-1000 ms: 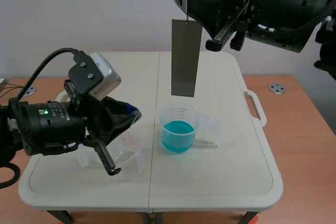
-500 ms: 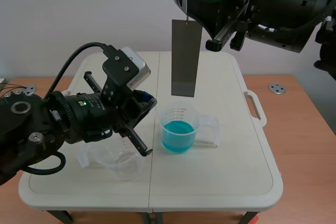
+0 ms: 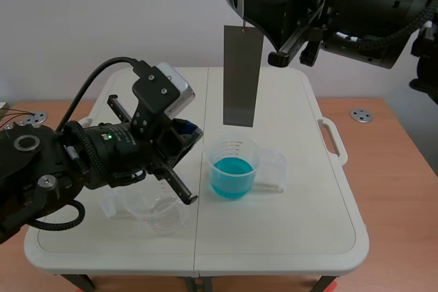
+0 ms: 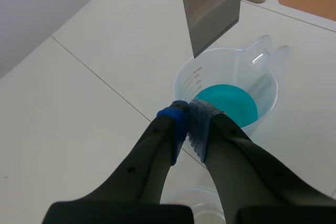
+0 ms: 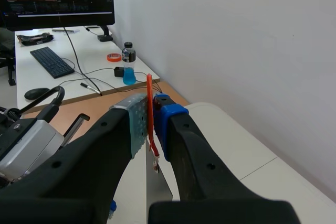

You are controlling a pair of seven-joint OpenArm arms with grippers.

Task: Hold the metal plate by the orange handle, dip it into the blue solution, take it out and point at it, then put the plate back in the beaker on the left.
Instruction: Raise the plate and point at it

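- One white bench (image 3: 328,189), seamed down its middle, carries both beakers.
- Coming in low from 9 o'clock, the left arm (image 3: 61,169) lies over the bench's near-left part. The left pincer (image 4: 188,113) is closed on nothing, its blue and grey pads pressed together. The tips sit just short of the blue beaker (image 3: 233,169), at its 10 o'clock.
- Raised across the scene at 1 o'clock, the right arm (image 3: 356,5) carries the right pincer (image 5: 151,114). This pincer is clamped on the orange handle (image 5: 149,85), with one pad on each side of it.
- Hanging upright from that handle, the metal plate (image 3: 242,76) is at 12 o'clock of the blue beaker. Its lower edge is above the rim, clear of the liquid and ahead of the left pincer's tips.
- The blue beaker stands near the bench's middle, partly filled with blue solution, its grip toward 3 o'clock.
- At 8 o'clock of it sits the empty beaker (image 3: 161,211), clear and partly hidden under the left arm.
- The orange handle is a thin strip standing above the pads.
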